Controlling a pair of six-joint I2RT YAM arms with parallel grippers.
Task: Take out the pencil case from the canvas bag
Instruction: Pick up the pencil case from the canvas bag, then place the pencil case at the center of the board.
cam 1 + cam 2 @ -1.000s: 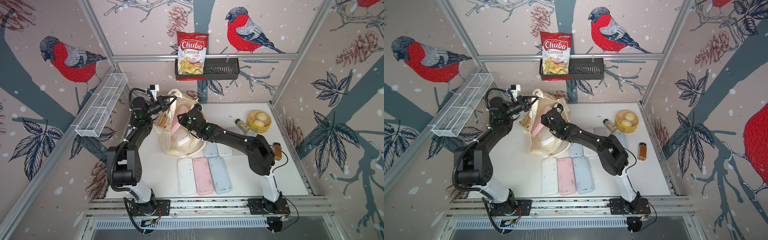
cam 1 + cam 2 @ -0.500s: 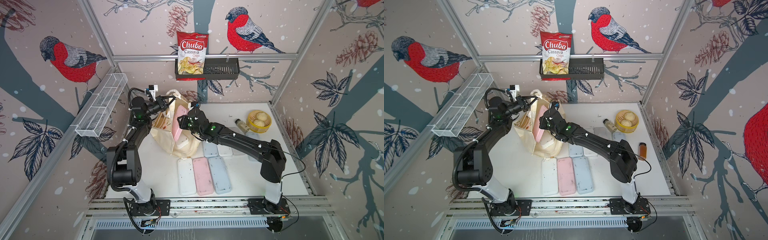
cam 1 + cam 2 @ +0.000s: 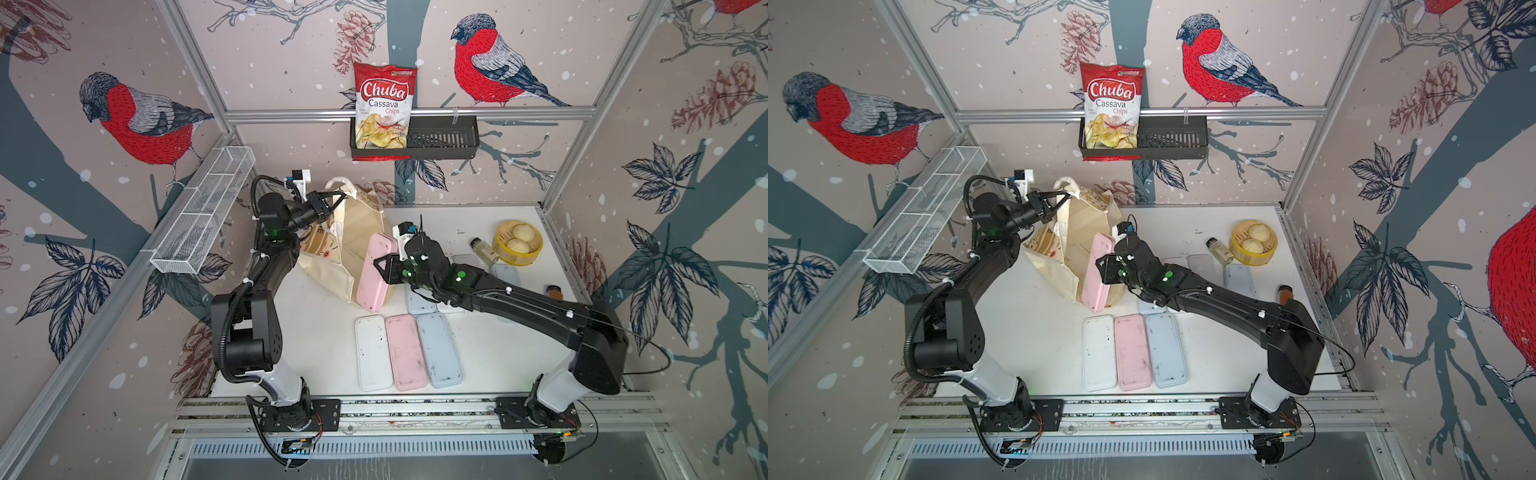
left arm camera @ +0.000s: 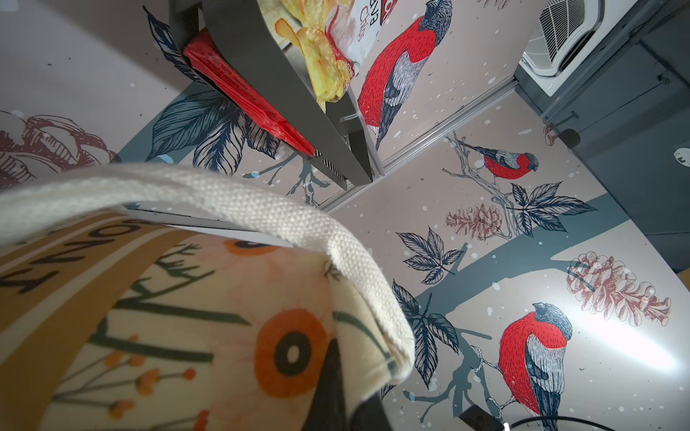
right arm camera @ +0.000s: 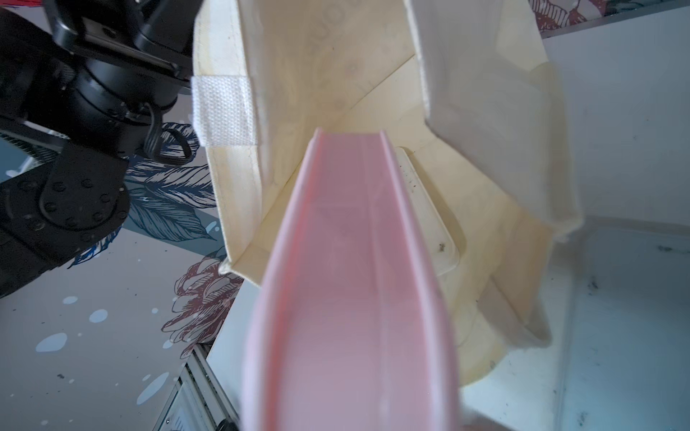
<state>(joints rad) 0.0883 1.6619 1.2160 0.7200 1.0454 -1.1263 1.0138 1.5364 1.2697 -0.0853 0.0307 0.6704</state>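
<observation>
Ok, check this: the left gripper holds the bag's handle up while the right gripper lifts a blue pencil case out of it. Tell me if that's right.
Wrong on colour: the pencil case in the right gripper is pink, not blue, as the right wrist view shows. The left gripper does hold the handle of the bag up.

A Chuba chips bag (image 3: pixel 384 110) stands in the black wall basket (image 3: pixel 444 139), while a yellow steamer (image 3: pixel 517 261) holds two buns (image 3: pixel 524 230).
</observation>
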